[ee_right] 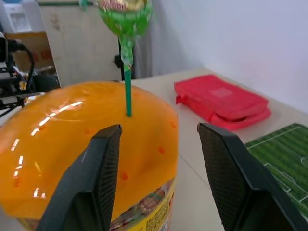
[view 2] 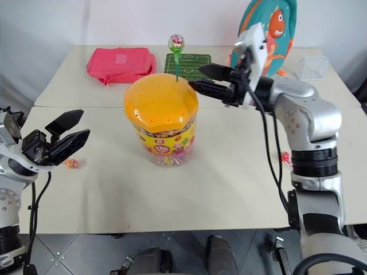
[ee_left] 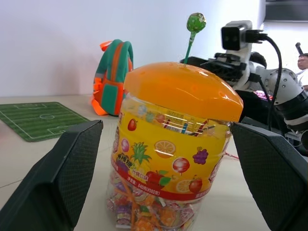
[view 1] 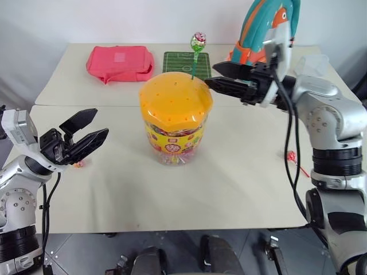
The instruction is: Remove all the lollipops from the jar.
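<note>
The jar (view 1: 174, 140) stands mid-table, a clear tub with a fruit label and an orange domed lid (view 1: 175, 98). A green lollipop (view 1: 198, 40) stands upright on its green stick in a hole toward the lid's back, slightly right of the middle. My right gripper (view 1: 210, 75) is open and level, just right of that stick, with its fingertips short of it. My left gripper (view 1: 100, 123) is wide open to the left of the jar, pointing at it and apart from it. An orange-pink lollipop (view 1: 78, 164) lies on the table under the left gripper. A red lollipop (view 1: 291, 156) lies on the table at the right.
At the back of the table lie a pink pouch (view 1: 120, 63) and a green football-pitch mat (view 1: 184, 62). A teal and orange backpack (view 1: 265, 28) stands behind my right arm, and a small clear box (view 2: 311, 67) sits at the far right. A seam runs across the table behind the jar.
</note>
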### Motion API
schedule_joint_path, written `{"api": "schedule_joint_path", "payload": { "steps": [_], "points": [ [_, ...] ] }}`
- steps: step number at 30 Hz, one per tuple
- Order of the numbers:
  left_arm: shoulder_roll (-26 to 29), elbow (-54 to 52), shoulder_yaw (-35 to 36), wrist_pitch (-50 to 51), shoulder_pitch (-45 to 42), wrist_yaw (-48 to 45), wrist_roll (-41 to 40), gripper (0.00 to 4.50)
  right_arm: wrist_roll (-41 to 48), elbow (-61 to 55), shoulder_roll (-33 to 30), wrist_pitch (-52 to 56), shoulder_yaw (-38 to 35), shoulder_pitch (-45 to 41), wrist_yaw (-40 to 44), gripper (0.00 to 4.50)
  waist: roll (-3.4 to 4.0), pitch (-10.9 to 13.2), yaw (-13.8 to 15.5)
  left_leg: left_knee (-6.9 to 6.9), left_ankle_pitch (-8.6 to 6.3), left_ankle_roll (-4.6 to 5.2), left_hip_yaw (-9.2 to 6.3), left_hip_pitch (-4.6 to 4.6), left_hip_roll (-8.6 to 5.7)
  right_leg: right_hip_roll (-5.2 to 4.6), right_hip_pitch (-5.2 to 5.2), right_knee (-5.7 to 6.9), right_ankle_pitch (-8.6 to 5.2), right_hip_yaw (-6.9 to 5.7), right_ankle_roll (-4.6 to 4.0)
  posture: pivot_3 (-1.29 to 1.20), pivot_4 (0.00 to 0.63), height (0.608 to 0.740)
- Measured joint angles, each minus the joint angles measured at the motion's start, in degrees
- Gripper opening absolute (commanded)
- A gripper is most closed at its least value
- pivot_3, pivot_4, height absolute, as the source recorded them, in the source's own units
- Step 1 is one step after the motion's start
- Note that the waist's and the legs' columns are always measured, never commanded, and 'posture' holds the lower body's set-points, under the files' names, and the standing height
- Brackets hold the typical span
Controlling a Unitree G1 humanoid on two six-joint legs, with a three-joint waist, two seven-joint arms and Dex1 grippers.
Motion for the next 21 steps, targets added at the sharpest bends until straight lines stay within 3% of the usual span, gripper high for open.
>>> {"api": "schedule_joint_path", "payload": {
  "steps": [3,4,9,12,21],
  "points": [
    [-0.37,-0.52,-0.43,0.00,0.23,0.12,0.00,4.50,-0.52,1.79,1.50,-0.06,0.18,-1.44,0.49,2.63,0.00,0.00,-0.43,0.06,0.01,-0.01,-0.01,0.00,0.00,-0.01,0.00,0.08,0.00,0.00,0.00,0.00,0.150,0.740],
    [-0.40,-0.91,-0.52,0.00,0.23,0.31,0.00,4.50,-0.60,2.40,2.03,-0.09,0.19,-2.01,0.61,2.45,0.00,0.00,-0.64,0.08,0.01,-0.01,-0.02,0.00,0.00,-0.02,0.00,0.11,0.00,0.01,0.00,0.00,0.150,0.740],
    [-0.92,-2.26,-0.99,-0.08,0.10,0.43,-0.02,4.50,-1.23,4.20,4.88,-0.09,0.36,-4.80,0.76,1.29,0.00,0.00,-1.15,0.03,0.01,-0.01,-0.06,0.02,0.01,-0.01,-0.01,0.16,0.00,0.00,0.00,0.00,0.150,0.740],
    [-1.58,-2.26,-1.97,-0.32,-0.20,0.48,0.01,4.50,-1.74,4.96,6.50,-0.17,0.44,-5.83,0.86,0.29,0.00,0.00,-1.60,0.03,0.01,-0.01,-0.09,0.02,0.01,-0.01,0.00,0.18,0.00,0.00,0.00,0.00,0.150,0.740],
    [-2.32,-2.25,-2.84,-1.19,-1.56,0.54,0.08,4.50,-3.12,6.79,8.93,-0.28,2.04,-6.31,1.12,0.29,0.00,0.00,-2.55,-0.02,0.01,-0.01,-0.18,0.02,0.00,-0.02,0.00,0.20,0.00,-0.05,0.00,0.00,0.150,0.740]
  ]
}}
